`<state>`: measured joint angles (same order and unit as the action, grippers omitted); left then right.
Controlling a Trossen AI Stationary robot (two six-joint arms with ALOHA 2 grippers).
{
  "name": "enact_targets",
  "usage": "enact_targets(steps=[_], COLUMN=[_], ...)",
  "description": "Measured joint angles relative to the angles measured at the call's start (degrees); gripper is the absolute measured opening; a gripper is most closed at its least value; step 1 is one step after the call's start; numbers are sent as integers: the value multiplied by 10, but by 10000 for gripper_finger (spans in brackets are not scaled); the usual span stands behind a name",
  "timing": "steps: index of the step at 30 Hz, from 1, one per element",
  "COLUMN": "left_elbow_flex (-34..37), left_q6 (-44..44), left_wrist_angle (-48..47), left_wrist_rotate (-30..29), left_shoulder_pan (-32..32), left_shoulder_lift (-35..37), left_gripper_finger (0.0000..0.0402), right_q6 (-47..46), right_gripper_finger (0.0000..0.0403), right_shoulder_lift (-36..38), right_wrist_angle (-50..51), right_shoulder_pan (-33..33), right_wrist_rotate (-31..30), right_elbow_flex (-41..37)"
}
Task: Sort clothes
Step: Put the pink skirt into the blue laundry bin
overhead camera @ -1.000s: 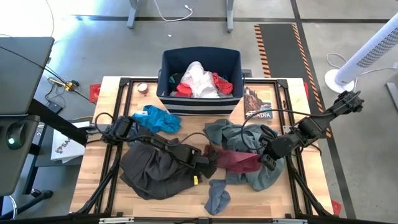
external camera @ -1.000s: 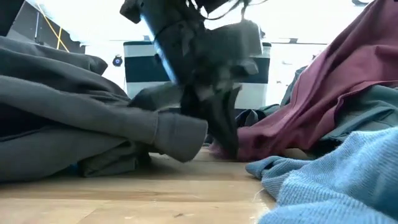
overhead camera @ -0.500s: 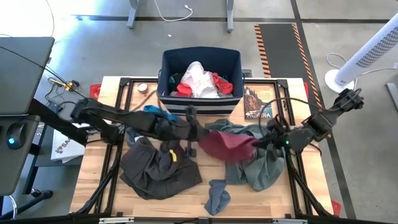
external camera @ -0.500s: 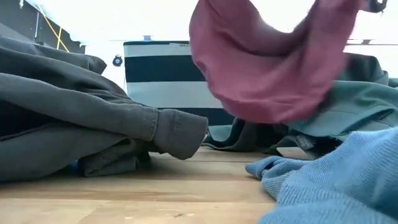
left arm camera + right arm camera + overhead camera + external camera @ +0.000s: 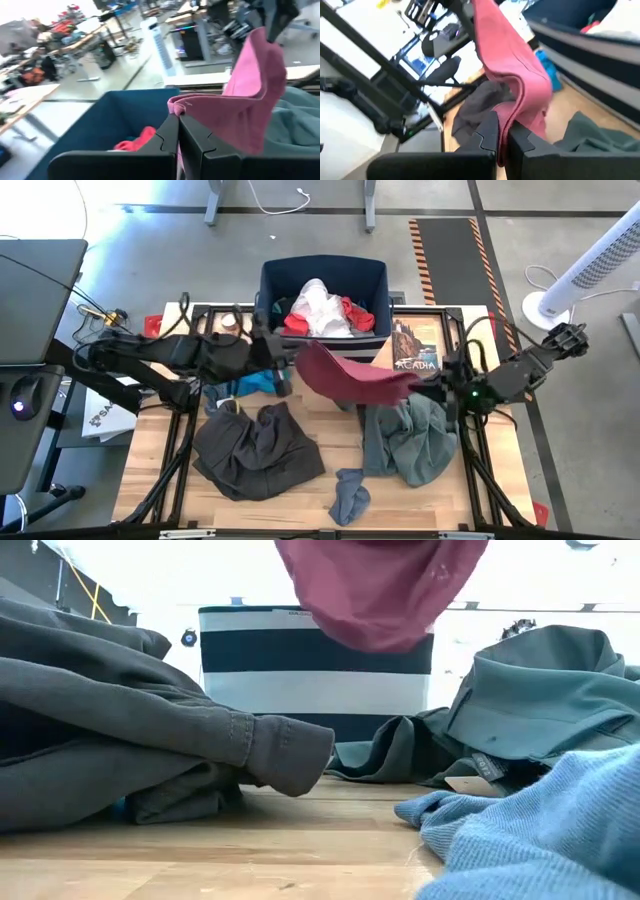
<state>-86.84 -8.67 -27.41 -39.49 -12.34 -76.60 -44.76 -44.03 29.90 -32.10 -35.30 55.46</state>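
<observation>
Left gripper [image 5: 292, 358] and right gripper [image 5: 428, 383] each clench one end of the single maroon fabric garment [image 5: 350, 375], now lifted higher and nearer the navy white-striped bin [image 5: 320, 345] than a second ago. On the wooden table [image 5: 160, 470]: one dark grey-brown trousers [image 5: 255, 450], one grey-green shirt [image 5: 410, 440], one bright blue piece [image 5: 255, 383], one grey sock [image 5: 350, 492].

A robotics lab: around the wooden bench [image 5: 160, 480] lie bare concrete floor, hazard-striped tape [image 5: 425, 255] and a tower fan [image 5: 585, 265], with cluttered workstations [image 5: 75, 40] beyond.
</observation>
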Motion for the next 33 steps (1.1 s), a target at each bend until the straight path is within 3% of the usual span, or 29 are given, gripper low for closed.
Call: enact_targets(steps=[10,21,28,33], left_elbow_flex=[0,0,0,0], left_q6=[-24,-20,-7,-5], left_wrist_angle=[-19,-64,-97,-96], left_wrist_rotate=[-82,-129,-135,-89], left_shoulder_pan=[0,0,14,29], left_shoulder_lift=[46,71,80,80], left_gripper_finger=[0,0,0,0], right_q6=[3,27,25,14], right_gripper_finger=[0,0,0,0], right_shoulder_lift=[45,86,103,91], right_wrist_angle=[28,46,54,19], right_shoulder_pan=[25,41,41,41], right_wrist_rotate=[-47,-33,21,87], right_elbow_flex=[0,0,0,0])
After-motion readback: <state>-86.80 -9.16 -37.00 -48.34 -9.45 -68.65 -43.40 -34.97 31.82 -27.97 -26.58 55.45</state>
